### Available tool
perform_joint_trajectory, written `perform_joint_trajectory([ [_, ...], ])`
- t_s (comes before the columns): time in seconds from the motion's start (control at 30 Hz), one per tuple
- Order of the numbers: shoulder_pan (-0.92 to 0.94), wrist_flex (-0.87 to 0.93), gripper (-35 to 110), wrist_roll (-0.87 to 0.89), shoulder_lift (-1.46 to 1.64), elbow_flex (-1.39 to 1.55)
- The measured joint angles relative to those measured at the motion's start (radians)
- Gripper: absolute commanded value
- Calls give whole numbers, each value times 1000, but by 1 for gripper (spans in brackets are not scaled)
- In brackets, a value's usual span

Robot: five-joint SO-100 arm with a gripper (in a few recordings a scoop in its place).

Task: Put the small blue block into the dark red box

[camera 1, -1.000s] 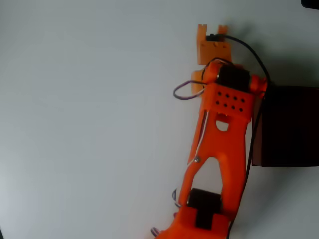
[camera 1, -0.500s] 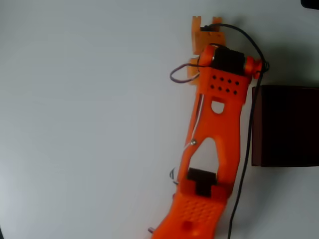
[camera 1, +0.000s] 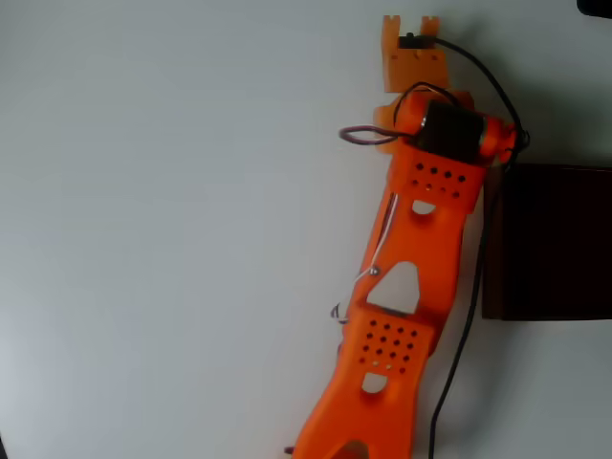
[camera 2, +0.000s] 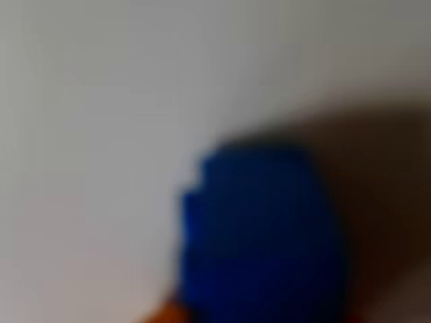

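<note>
Jaws could not be made out in either view, so whether they were clenched or released could not be told for certain. Right in front of the wrist camera the small blue block was seen as a large blurred blue shape against the pale worktop, with a sliver of orange at the bottom edge beneath it. From that closeness it was judged that the block was probably held at the arm's tip, though the grasp itself was not shown. From above, the orange arm was seen stretched up the right half of the white worktop, its tip near the top edge. The dark red box was seen at the right edge, just beside the arm's wrist, its inside almost black. The carrying step was judged to be in hand. For the next move, a swing to the right in the overhead view would be called for, until the block was above the box's opening.
</note>
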Motion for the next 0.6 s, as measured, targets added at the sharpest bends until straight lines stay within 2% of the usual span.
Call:
perform_joint_trajectory([
  [0.2, 43, 2, 0, -147, 94, 37],
  [0.6, 377, 3, 0, -468, 756, 601],
])
